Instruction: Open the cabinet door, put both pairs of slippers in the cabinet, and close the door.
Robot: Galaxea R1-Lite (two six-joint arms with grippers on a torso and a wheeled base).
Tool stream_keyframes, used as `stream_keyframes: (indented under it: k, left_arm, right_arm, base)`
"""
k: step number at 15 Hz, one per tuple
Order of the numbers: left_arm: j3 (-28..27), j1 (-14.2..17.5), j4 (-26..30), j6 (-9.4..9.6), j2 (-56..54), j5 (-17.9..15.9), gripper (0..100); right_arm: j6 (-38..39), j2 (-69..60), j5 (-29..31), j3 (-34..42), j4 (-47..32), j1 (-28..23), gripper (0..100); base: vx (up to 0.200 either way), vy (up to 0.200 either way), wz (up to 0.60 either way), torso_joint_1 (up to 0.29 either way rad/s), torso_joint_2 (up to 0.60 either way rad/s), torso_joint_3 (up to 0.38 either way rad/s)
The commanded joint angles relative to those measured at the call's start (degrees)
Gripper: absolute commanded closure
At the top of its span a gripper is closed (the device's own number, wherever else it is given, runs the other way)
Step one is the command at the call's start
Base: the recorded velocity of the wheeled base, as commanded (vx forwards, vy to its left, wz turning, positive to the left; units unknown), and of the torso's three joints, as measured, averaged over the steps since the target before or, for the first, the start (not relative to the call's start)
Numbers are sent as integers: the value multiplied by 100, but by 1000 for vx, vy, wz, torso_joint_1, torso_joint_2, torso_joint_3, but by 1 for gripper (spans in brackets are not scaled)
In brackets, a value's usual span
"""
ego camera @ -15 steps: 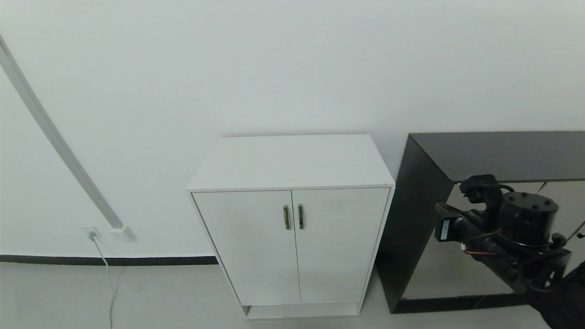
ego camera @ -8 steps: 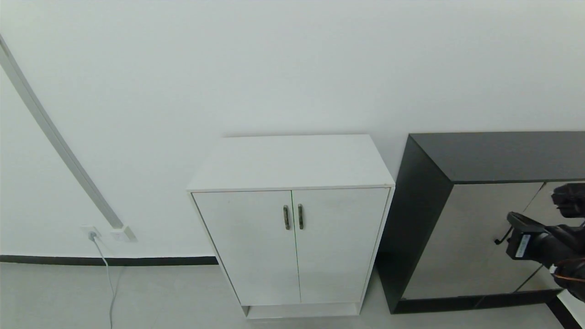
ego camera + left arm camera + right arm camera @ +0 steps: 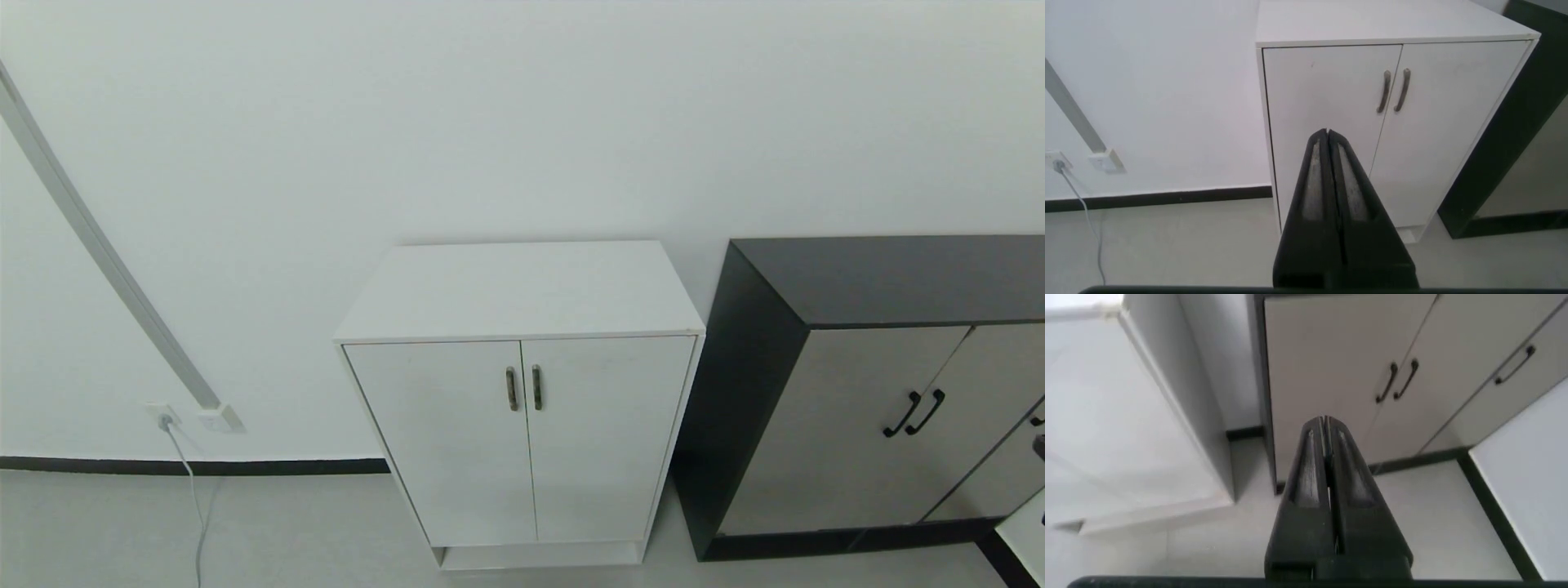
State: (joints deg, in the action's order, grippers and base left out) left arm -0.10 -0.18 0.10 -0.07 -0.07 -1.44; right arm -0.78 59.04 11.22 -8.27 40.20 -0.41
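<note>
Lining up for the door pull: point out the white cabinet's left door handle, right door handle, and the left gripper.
left door handle [image 3: 511, 388]: head view, middle of the bar.
right door handle [image 3: 536, 387]: head view, middle of the bar.
left gripper [image 3: 1327, 140]: left wrist view, between its shut fingertips.

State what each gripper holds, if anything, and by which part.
Nothing is held: the left gripper and the right gripper are both shut and empty.

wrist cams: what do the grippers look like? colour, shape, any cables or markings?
Both look alike. The left gripper is matte black, with two long fingers that taper from a wide, blocky base to a narrow tip. Each finger has a grey, slightly glossy recessed panel along its length. The right gripper has the same build and colour. No cables or markings are visible on either.
</note>
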Motion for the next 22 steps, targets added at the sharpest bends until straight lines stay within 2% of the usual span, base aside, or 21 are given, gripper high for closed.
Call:
stream_keyframes:
  k: [1, 4, 7, 11, 15, 21, 22]
  left_arm:
    - [1, 1, 8, -1, 7, 3, 100]
    - [1, 1, -1, -10, 7, 3, 100]
    - [1, 1, 8, -10, 7, 3, 100]
    - [1, 1, 8, -19, 7, 3, 100]
    - [1, 1, -1, -10, 7, 3, 100]
    - [1, 1, -1, -10, 7, 3, 100]
    - [1, 1, -1, -19, 7, 3, 100]
  right_arm:
    - [-1, -1509, -216, -167, -1155, -82, 100]
    - [-1, -2485, -489, -219, -2456, -82, 100]
    - [43, -3329, -594, -149, -3379, -64, 100]
    - [34, -4243, -1148, -79, -4495, -46, 100]
    - [-10, -4735, -1420, 378, -4539, -38, 100]
    - [-1, -4814, -1464, 484, -4495, -38, 100]
    - [8, -4920, -1464, 616, -4275, -38, 100]
  base:
    - [0, 0, 0, 0, 0, 0]
    - [0, 0, 0, 0, 0, 0]
    - [0, 0, 0, 0, 0, 0]
    - [0, 0, 0, 0, 0, 0]
    - [0, 0, 0, 0, 0, 0]
    - [0, 0, 0, 0, 0, 0]
    - [0, 0, 0, 0, 0, 0]
